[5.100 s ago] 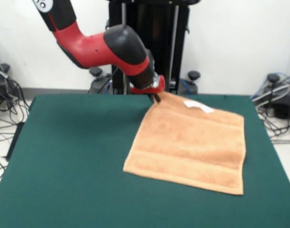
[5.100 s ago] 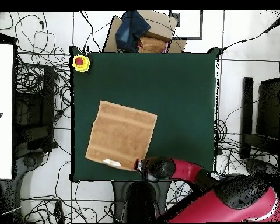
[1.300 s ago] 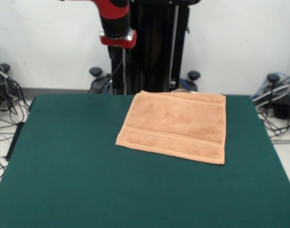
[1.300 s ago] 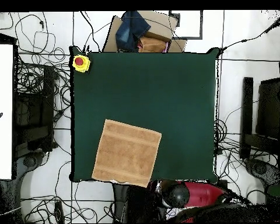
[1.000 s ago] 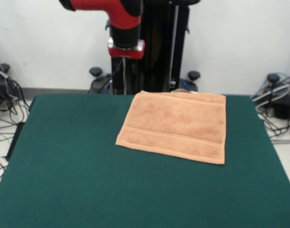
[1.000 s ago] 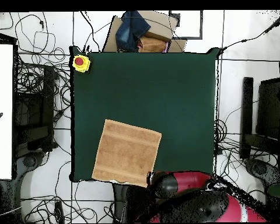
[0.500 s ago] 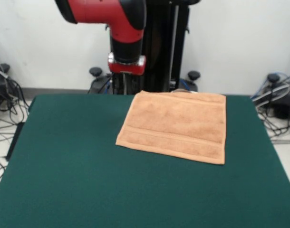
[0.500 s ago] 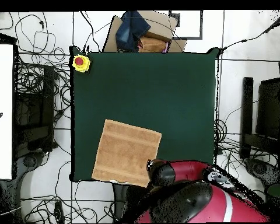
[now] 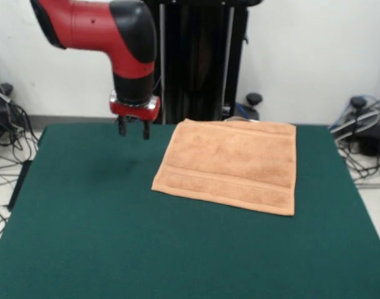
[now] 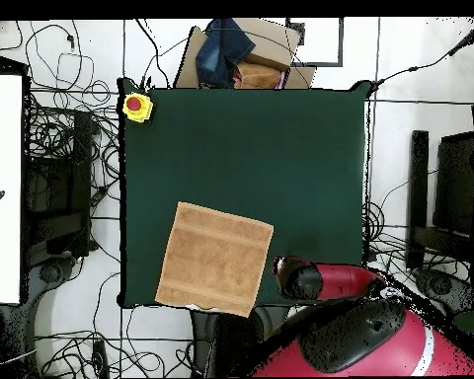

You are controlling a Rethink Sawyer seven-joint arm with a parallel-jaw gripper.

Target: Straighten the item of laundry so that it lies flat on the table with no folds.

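Your jaws hang parted and empty, two dark fingertips pointing straight down with a clear gap between them; the gripper (image 9: 133, 127) hovers above bare green counter (image 9: 84, 224), off the towel's side and touching nothing. From above, the wrist sits just beside the towel's edge, near the counter's robot-side rim.

The towel (image 9: 230, 165) lies spread out at the counter's robot side, its woven band running straight across, all four corners out. I can't pick out a fold from the front. In the overhead view, its robot-side edge (image 10: 203, 304) reaches the counter's rim, and a pale sliver shows just past it, so a strip may be hanging over.

If you judge another move is needed, come down on a corner near that rim, pinch only one layer, and drag low and slow toward the counter's middle. Lift high and you'll likely bunch it. Otherwise, stay clear and leave it flat.
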